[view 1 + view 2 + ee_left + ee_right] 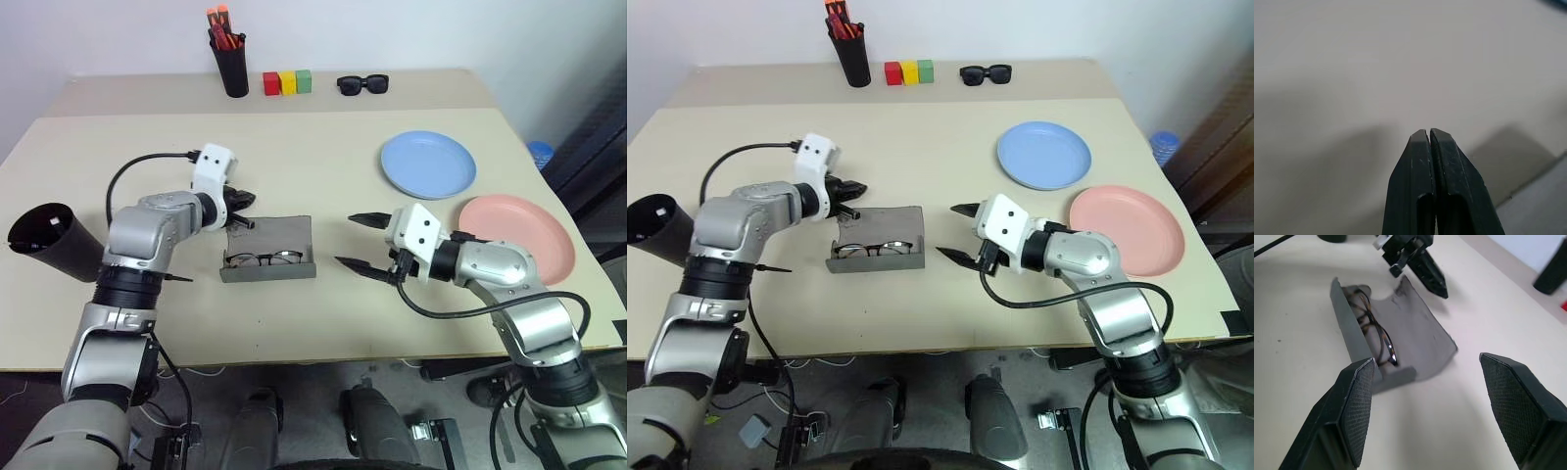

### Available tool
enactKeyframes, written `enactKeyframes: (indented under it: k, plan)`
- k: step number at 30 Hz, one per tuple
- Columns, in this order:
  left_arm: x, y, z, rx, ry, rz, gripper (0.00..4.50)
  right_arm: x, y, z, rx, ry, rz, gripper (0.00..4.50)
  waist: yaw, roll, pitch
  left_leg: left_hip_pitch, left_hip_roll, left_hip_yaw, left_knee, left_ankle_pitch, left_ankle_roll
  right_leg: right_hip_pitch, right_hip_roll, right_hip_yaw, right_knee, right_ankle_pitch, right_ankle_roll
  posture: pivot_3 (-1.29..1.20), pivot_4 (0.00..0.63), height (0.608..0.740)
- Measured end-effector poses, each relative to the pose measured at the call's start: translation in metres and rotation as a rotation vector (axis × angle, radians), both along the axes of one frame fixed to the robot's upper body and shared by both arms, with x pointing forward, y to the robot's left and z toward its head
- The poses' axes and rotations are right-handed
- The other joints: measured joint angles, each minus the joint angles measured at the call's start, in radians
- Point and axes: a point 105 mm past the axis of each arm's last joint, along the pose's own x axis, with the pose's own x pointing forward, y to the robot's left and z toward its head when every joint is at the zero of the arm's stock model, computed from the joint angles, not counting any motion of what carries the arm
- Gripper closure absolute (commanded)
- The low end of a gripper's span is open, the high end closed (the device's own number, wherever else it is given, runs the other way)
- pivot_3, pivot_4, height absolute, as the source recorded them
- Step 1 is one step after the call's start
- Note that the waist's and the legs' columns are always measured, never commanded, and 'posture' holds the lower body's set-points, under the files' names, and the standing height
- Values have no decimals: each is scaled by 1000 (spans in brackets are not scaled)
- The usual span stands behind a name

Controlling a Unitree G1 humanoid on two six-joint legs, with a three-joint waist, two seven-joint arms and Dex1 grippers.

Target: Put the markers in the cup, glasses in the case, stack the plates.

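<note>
The thin dark wire-frame glasses (263,258) lie lengthwise in the open grey hard-shell case (269,251) mid-counter, its lid just beside the clenched left end effector (241,210), nearer than the released, empty right end effector (361,243) opposite.

We see even, bright, diffuse overhead lighting without glare. Soft shadows fall on the table (294,127) beneath both arms. The left wrist view is blurred beyond its fingers (1420,191).
</note>
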Motion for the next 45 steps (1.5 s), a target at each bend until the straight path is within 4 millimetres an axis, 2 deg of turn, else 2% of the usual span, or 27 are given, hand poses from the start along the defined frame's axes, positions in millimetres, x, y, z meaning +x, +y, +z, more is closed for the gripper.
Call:
enactKeyframes:
  k: [3, 8, 12, 16, 19, 23, 26, 30, 34, 38, 40, 43, 45]
  plan:
    - [-2, -3, -2, 26, 20, -47, 4458, 0, 0, 2, 7, -5, -10, 1029, 2, 0, 0, 0, 0, 0, 0, 0, 0, 0, 0, 0, 0, 0, 0, 0, 150, 740]
    - [-16, 6, 1, 76, 8, -116, 4458, 2, -2, 4, 15, -10, -30, 1029, 3, 0, 0, 0, 0, 0, 0, 0, 0, 0, 0, 0, 0, 0, 0, 0, 150, 740]
    - [-39, 6, 0, 103, -10, -209, 4458, 5, -3, 8, 14, -22, -33, 1029, 3, 0, 0, 0, 0, 0, 0, 0, 0, 0, -1, 0, 0, 0, 0, 0, 150, 740]
    - [-67, 7, -17, 125, 27, -290, 4458, 10, -7, 7, 10, -16, -46, 1029, 1, 0, 0, 0, 0, 0, 0, 0, 0, 0, -1, 0, 0, 0, 0, 0, 150, 740]
    - [-88, 8, -17, 153, -2, -362, 4458, 16, -10, 8, 7, -17, -60, 1029, 3, 1, 0, 0, 0, 0, 0, 0, 0, 0, -1, 1, 0, 0, 0, 0, 150, 740]
    - [-99, 6, -18, 179, -61, -411, 4458, 30, -17, 5, -25, -9, -109, 1029, 8, 1, 0, 0, 0, 0, 1, 0, 0, 1, -1, 0, -1, 0, 0, 0, 150, 740]
    - [-93, 4, -15, 167, -140, -384, 4458, 49, -30, 0, -71, 1, -210, 1029, 10, 1, 0, 0, 0, 0, 1, 0, 0, 1, -1, 0, -1, 0, 0, 0, 150, 740]
    - [-86, 7, 8, 98, -315, -307, 4458, 83, -57, -5, -181, -35, -396, 1029, 3, 1, 0, 0, 0, 1, 1, 0, 0, 0, -1, 1, -1, 0, 0, 0, 150, 740]
    - [-97, 12, 9, 63, -348, -310, 4458, 107, -96, -20, -348, -72, -554, 1029, 3, 1, 0, 0, 0, 2, -1, 0, 0, -1, -1, 1, -1, 0, 0, 0, 150, 740]
    - [-120, 4, 2, -1, -319, -379, 4458, 128, -118, -33, -463, -96, -631, 1029, 0, 1, 1, 0, 0, 3, 0, 0, 0, 0, -1, 2, -1, 0, -1, 0, 150, 740]
    - [-129, -1, 5, -29, -321, -413, 4458, 137, -126, -37, -487, -109, -664, 1029, 1, 1, 1, 0, 0, 3, 0, 0, 0, 0, -1, 2, -1, 0, -1, 0, 150, 740]
    - [-134, -4, 7, -42, -326, -430, 4500, 144, -128, -39, -537, -164, -656, 1875, 2, 1, 1, 0, 0, 3, 0, 0, 0, 0, -1, 2, -1, 0, -1, 0, 150, 740]
    - [-135, -5, 6, -45, -325, -429, 4500, 145, -128, -42, -572, -193, -636, 2982, 2, 1, 1, 0, 0, 3, 0, 0, 0, 0, -1, 2, -1, 0, -1, 0, 150, 740]
